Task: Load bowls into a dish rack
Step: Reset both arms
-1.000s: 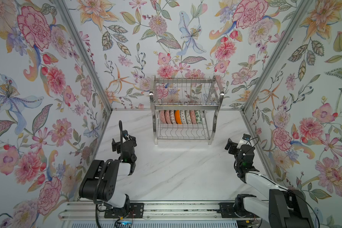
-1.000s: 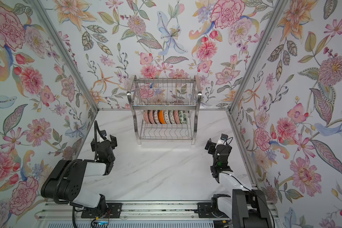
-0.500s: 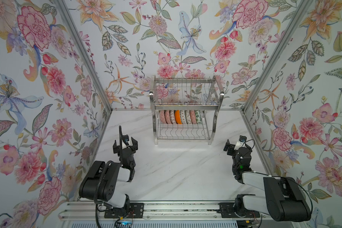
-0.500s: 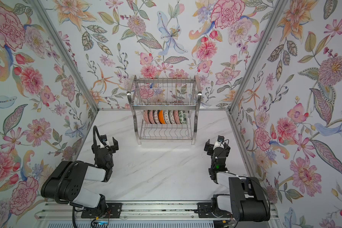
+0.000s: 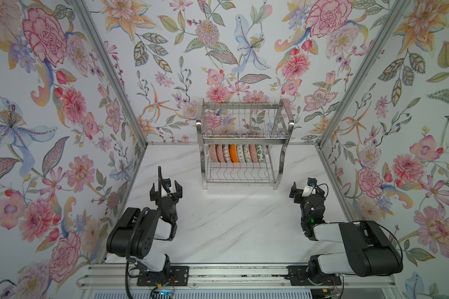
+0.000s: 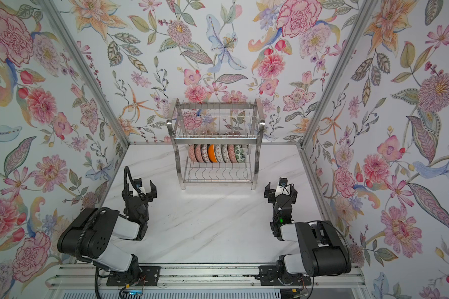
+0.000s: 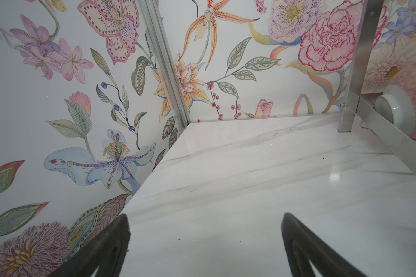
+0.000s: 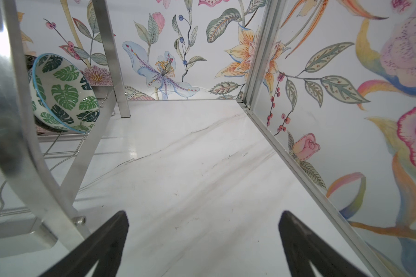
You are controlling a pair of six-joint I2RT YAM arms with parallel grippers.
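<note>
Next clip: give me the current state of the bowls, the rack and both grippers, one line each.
bowls: standing on edge in one row on the rack's lower tier.
green leaf bowl: last in the row, tilted, resting on the wires.
dish rack: upright on the table, loaded on its lower tier.
left gripper: open, holding nothing.
right gripper: open, holding nothing.

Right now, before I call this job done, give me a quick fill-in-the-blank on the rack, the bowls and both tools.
The bowls stand on edge in the ____ tier of the dish rack.
The plain bowl in that row is ____ outside.
The left tool and the right tool both stand ____, holding nothing.
In the right wrist view, the end bowl shows green ____.
Missing words: lower; orange; open; leaves.
</note>
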